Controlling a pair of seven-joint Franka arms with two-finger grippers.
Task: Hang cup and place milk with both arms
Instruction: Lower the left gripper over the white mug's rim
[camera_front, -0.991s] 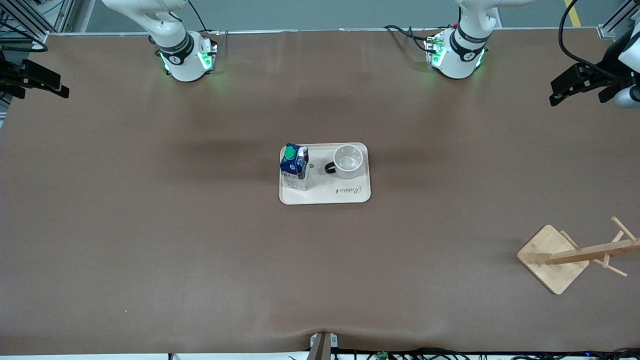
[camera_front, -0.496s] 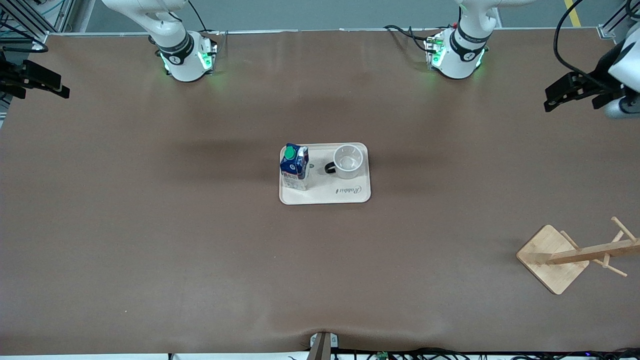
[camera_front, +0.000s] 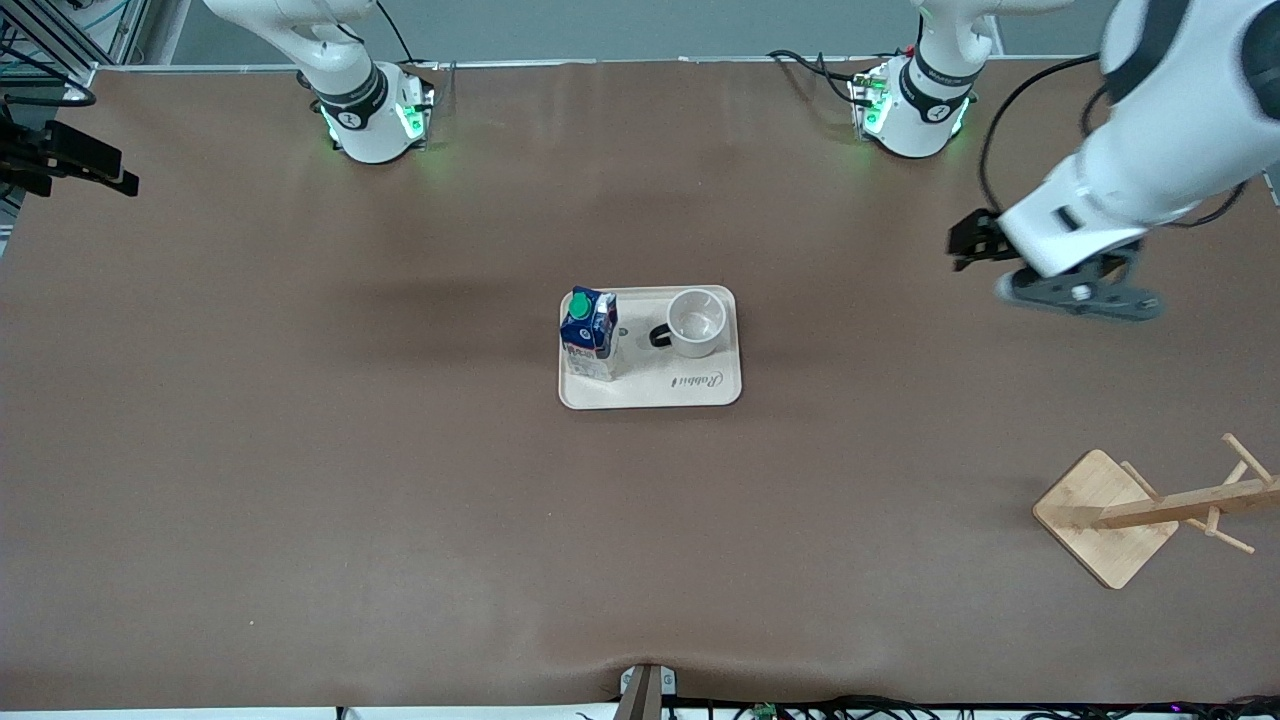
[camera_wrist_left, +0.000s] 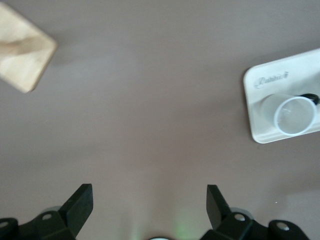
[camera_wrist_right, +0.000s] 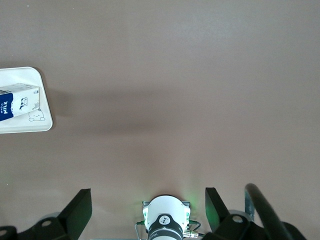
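1. Nothing of the task is judged to be done yet: the cup (camera_front: 696, 322) and the milk (camera_front: 588, 334) are both being left standing upright on the cream tray (camera_front: 700, 392) at the middle of the table, the milk toward the right arm's end of the tray and the cup toward the left arm's end, its black handle pointing at the milk.
2. The wooden mug rack (camera_front: 1140, 510) is being kept bare of any cup; it is standing well apart from the tray, nearer to the front camera and toward the left arm's end of the table.
3. The left gripper (camera_wrist_left: 149, 202) is being held in the air over bare table between its base and the tray's end, with nothing carried; its jaws are being held spread wide.
4. The right gripper (camera_wrist_right: 148, 202) is being held over the table edge at the right arm's end, where that arm is waiting; its jaws are likewise spread and nothing is being gripped.
5. Both pick-ups, the hanging and the placing are therefore judged to be left.
6. The table (camera_front: 300, 450) is being covered by a plain brown mat with faint creases, and cables are being seen along its edges.
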